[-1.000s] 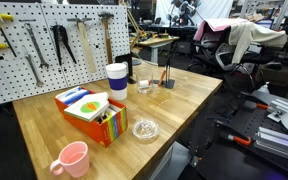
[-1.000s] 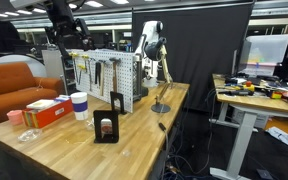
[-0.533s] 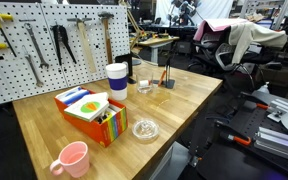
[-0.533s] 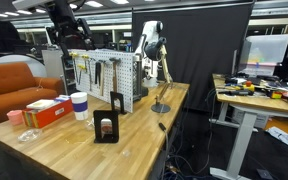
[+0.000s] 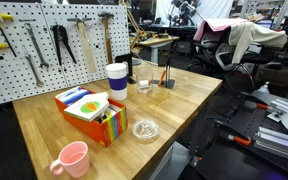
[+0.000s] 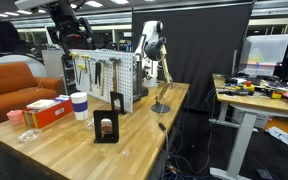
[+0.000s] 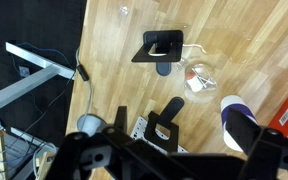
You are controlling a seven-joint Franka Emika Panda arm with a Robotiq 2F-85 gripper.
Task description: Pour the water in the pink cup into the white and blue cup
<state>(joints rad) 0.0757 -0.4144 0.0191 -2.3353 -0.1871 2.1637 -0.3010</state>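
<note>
The pink cup sat near a bench corner; the white and blue cup stood by the pegboard edge. The gripper hung above, jaws spread wide, holding nothing.

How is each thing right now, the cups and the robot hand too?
pink cup, upright on the table, untouched; cannot tell if it holds water.
white and blue cup, upright beside the orange box.
gripper, open, empty, high above the table.
front glass dish, upright.
</note>
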